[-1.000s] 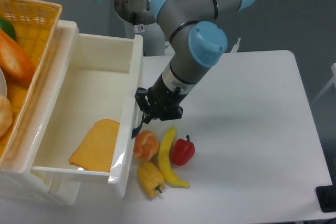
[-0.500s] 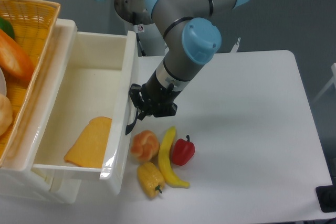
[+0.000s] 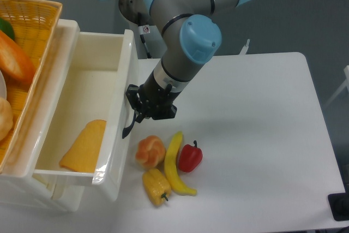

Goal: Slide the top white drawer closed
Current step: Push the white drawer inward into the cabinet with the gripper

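The big shiny white plastic drawer (image 3: 117, 107) sticks out partly open at the left of the white table (image 3: 256, 135). The black two-finger gripper (image 3: 140, 114) presses against its front by the black curved handle (image 3: 128, 126). The jaws are clenched. A flat orange slice (image 3: 83, 147) lies inside the drawer.

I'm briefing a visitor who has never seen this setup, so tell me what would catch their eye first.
The big grey and blue arm reaches down from the top centre, its gripper against the front of the open white drawer at left. An orange wedge lies inside the drawer. Bright toy vegetables sit clustered on the white table just right of the drawer, and an orange basket fills the top left corner.
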You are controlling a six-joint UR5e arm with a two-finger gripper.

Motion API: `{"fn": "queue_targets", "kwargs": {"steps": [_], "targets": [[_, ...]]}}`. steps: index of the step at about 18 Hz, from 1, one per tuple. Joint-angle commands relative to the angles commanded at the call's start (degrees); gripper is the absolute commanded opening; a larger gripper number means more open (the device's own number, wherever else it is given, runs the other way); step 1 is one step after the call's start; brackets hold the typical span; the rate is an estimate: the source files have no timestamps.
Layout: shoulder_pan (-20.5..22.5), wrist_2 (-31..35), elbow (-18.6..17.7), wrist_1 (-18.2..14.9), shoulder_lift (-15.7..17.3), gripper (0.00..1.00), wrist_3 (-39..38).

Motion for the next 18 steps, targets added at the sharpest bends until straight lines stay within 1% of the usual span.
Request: {"fn": "queue_targets", "kwargs": {"steps": [4, 8, 18], "targets": [[-1.2, 0.0, 0.0, 0.2, 0.0, 0.0, -1.4], [-3.3, 0.1, 0.1, 0.6, -0.3, 0.0, -3.6], [-6.3, 0.2, 0.1, 0.7, -0.7, 0.0, -6.1]]}}
